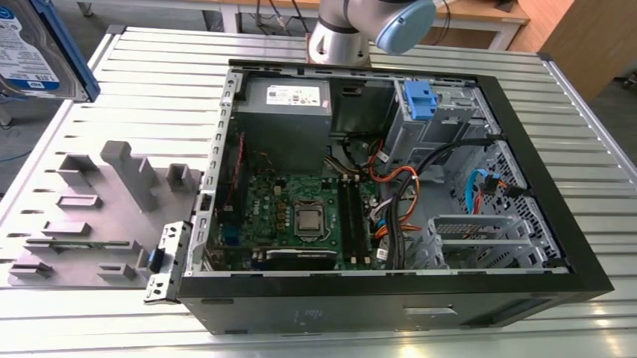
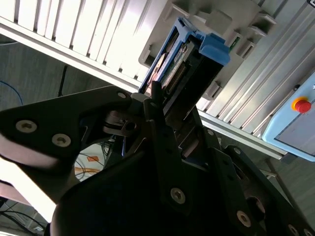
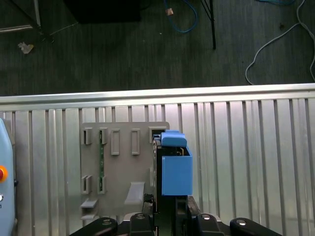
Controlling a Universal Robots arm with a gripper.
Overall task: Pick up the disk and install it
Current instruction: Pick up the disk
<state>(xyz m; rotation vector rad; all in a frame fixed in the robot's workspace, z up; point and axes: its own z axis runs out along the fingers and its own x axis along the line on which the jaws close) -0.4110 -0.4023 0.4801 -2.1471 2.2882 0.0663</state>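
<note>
One disk (image 3: pixel 176 172), its blue bracket facing outward, is clamped edge-on between the fingers of the claw (image 3: pixel 170 210). It is held up off the slatted tabletop (image 3: pixel 246 147) near the grey fixture plate (image 3: pixel 123 162). It hangs at the exterior view's far left, well apart from the open computer case (image 1: pixel 587 277).

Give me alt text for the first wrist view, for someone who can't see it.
The pincer grips the disk, its blue bracket facing the camera, over a grey slotted fixture plate on the ribbed metal table. Beyond the table's edge lies dark floor.
</note>
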